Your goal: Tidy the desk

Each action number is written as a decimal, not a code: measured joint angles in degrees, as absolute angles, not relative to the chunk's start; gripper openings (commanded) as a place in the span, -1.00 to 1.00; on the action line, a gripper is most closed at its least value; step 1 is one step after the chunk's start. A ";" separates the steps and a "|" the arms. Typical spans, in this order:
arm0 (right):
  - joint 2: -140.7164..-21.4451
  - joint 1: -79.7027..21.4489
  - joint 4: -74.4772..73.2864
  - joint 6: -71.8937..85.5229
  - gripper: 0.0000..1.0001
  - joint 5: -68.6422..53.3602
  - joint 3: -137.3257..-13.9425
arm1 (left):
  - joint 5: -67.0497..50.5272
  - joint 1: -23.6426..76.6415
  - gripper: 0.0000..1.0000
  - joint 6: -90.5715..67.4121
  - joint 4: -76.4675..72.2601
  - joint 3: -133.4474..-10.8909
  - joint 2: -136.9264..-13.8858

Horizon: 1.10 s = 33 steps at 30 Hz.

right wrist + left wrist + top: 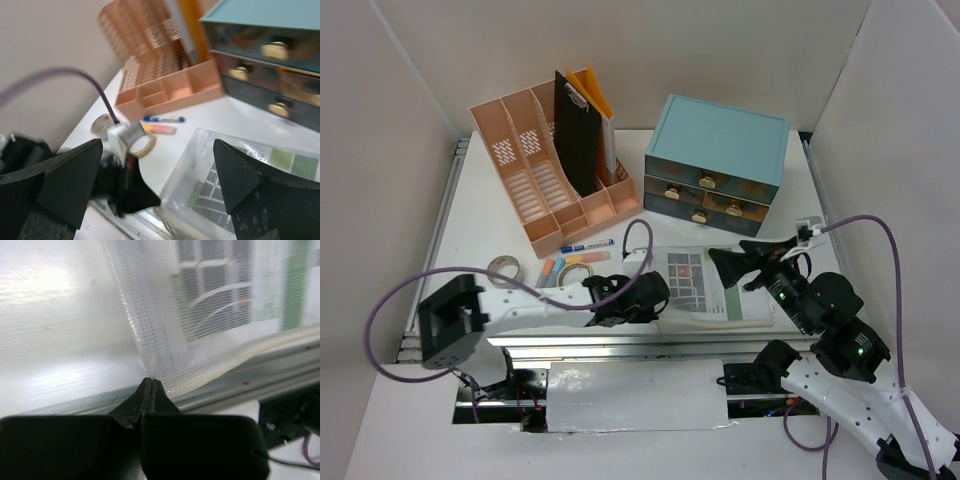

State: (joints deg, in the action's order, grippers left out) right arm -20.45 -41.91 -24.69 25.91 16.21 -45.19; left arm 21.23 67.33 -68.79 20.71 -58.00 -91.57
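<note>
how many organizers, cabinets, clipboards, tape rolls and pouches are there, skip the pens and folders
organizer: 1
cabinet: 1
clipboard: 1
tape rolls: 2
pouch: 1
total on the desk: 6

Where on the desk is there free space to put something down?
Bare desk lies left of the pink organizer, up to the left rail, and in a thin strip right of the teal cabinet. The front middle is crowded: tape roll, pens, mesh pouch.
</note>
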 measured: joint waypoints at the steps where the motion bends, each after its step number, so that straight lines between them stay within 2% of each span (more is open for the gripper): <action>1: -20.36 -41.89 -23.18 24.86 0.99 13.02 -44.29 | 22.37 67.59 -1.00 -67.92 22.06 -57.67 -88.55; 7: -22.52 -41.85 -15.70 19.64 0.99 -4.78 -41.08 | 28.34 67.85 -1.00 -61.67 30.30 -60.42 -71.42; 12: -28.38 -41.85 -12.38 14.37 0.99 -19.46 -41.08 | 28.62 67.85 -1.00 -52.71 35.11 -66.39 -62.28; 17: -31.22 -42.11 -8.69 11.84 1.00 -24.91 -40.47 | 29.54 67.85 -1.00 -49.43 40.29 -72.49 -57.45; 20: -33.28 -44.38 -6.22 10.83 0.99 -23.31 -39.62 | 30.87 67.85 -1.00 -49.41 42.63 -74.48 -55.83; 23: -36.97 -52.29 -4.95 9.91 0.99 -17.30 -39.35 | 32.42 67.85 -1.00 -49.50 44.01 -76.60 -55.83; 27: -42.33 -67.02 -3.79 9.34 0.99 -1.65 -39.35 | 34.98 67.85 -1.00 -49.74 44.86 -77.95 -56.58; 31: -46.17 -72.38 -3.01 10.92 0.99 14.24 -39.38 | 37.58 67.88 -1.00 -51.07 45.95 -78.65 -57.71; 32: -46.78 -72.40 -3.03 11.42 1.00 17.19 -39.38 | 38.50 67.88 -0.82 -52.07 46.76 -78.70 -58.06; 33: -47.13 -72.36 -3.20 11.94 0.99 19.77 -39.38 | 39.24 67.88 -0.23 -52.97 47.83 -78.70 -58.33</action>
State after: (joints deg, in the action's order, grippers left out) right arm -47.13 -72.36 -3.20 11.94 19.77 -39.38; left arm 39.24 67.88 -52.97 47.83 -78.70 -58.33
